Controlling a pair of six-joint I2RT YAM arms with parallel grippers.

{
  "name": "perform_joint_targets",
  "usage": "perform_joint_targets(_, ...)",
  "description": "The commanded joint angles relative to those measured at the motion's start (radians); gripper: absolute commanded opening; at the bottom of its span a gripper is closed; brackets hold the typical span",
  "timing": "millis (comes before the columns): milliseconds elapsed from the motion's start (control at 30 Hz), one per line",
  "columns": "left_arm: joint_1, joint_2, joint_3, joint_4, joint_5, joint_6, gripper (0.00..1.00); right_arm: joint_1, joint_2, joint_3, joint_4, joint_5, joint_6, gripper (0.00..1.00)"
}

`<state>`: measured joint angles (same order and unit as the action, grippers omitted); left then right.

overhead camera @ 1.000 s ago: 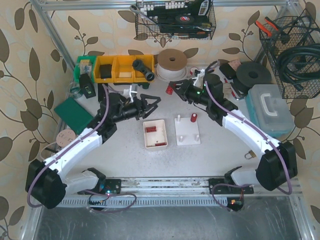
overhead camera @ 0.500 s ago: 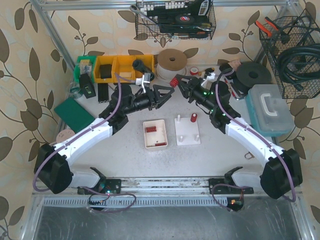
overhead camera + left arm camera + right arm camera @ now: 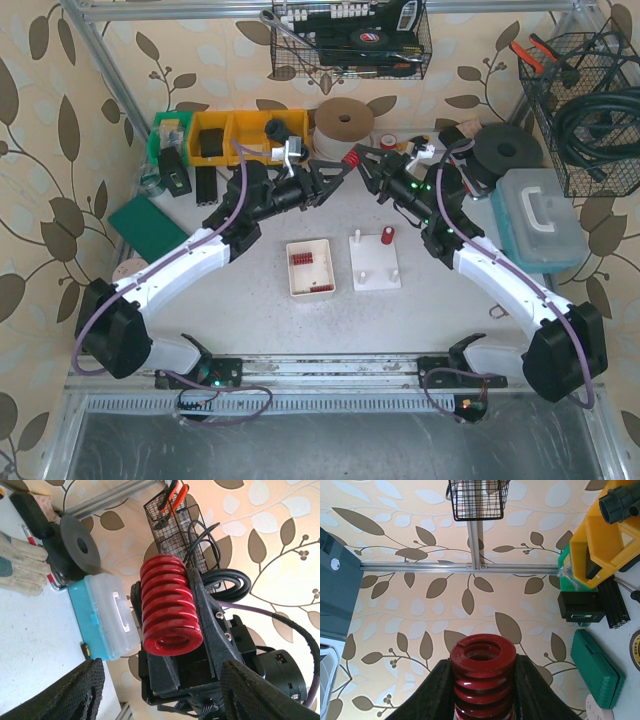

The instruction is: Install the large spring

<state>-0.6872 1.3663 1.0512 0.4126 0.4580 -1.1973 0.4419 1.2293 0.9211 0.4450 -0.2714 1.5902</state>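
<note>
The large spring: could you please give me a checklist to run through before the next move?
1. Large spring clamped in the right tool: ok.
2. Left tool open, facing the spring: ok.
3. Left fingers apart from the spring: ok.
4. White base plate has a bare peg: ok.
5. Spring above that peg: not ok, it is held off beyond the plate.
6. Peg suits this spring: cannot tell.

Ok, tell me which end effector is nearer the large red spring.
Right. The right end effector is shut on the large spring; the left end effector faces it, open, without touching it.
</note>
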Motion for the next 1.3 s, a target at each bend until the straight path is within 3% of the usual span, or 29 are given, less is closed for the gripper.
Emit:
perform_joint_targets(0,0.002,0.007,0.060,0.032,-0.047,0.037,0.67,-0.003,-0.030,-0.006,0.059,0.008,0.022,0.00)
perform_joint_targets(400,0.000,0.065,0.146,0.046,0.000,0.025,0.63,0.003,-0.028,-0.016,0.081,0.006,0.042,0.00)
perform_joint_targets(1100,-0.003,0.094,0.148,0.034,-0.009,0.026,0.50,0.018,-0.034,-0.023,0.078,0.026,0.019,0.00)
perform_joint_targets(1267,-0.004,0.097,0.156,0.013,-0.006,0.030,0.32,0.019,-0.039,-0.027,0.070,0.026,0.007,0.00)
